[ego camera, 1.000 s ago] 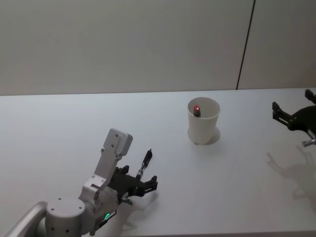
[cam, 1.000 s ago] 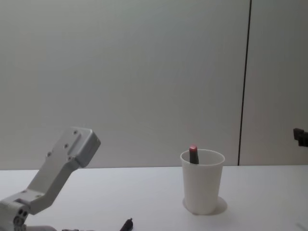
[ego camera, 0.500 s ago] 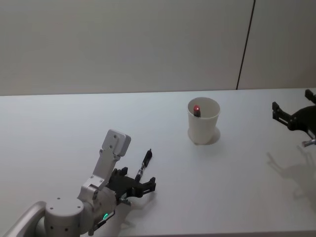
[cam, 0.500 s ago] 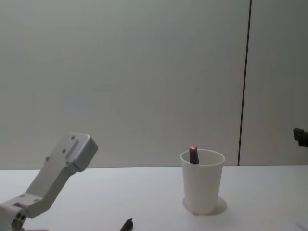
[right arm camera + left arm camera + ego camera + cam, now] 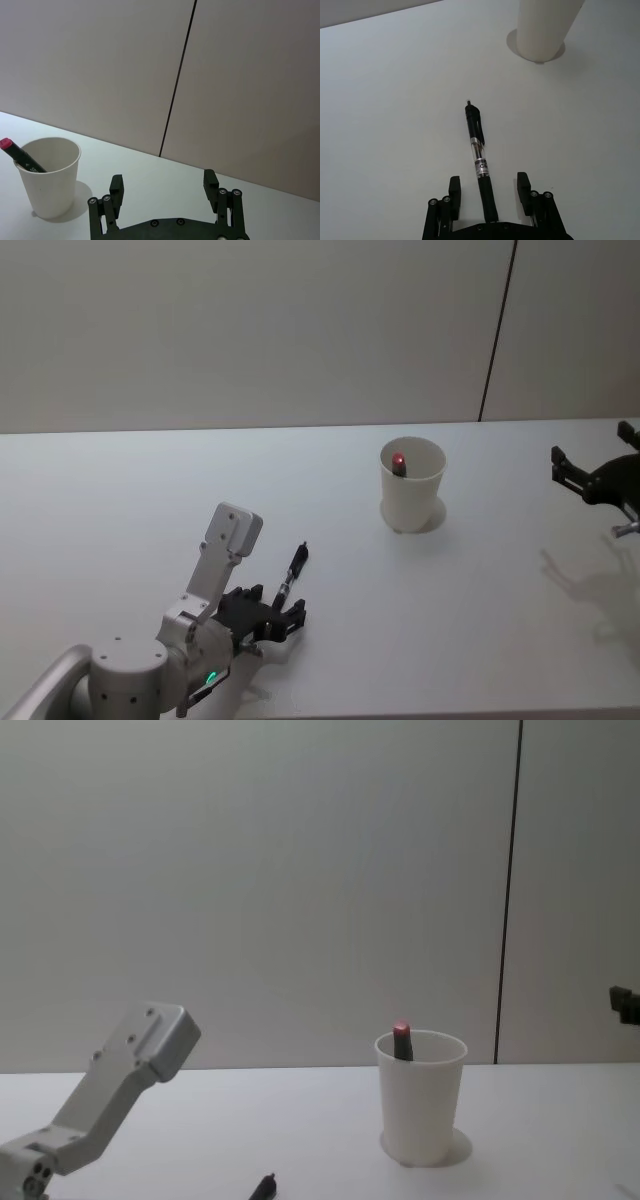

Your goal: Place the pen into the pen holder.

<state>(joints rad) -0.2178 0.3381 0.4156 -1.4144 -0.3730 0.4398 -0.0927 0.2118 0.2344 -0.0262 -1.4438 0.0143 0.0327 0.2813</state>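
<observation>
Black pen, clear midsection, label print unreadable, lies flat on table, its front end between fingers of my left pincer, spread wide, not touching. Well ahead, cup upright, red-capped marker inside. My right pincer wide, far right.

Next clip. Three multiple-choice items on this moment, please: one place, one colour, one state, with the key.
1. Where is the black pen? A) inside the cup B) behind the cup C) on the table, between the fingers of the left gripper
2. What colour is the cap of the marker in the pen holder? A) blue B) red C) green
3. The left gripper is: A) open B) shut on the pen C) shut on nothing
Key: 1 C, it lies flat between the fingers; 2 B, red shows above the rim; 3 A, gaps flank the pen. The right gripper hangs open at the table's right end.
</observation>
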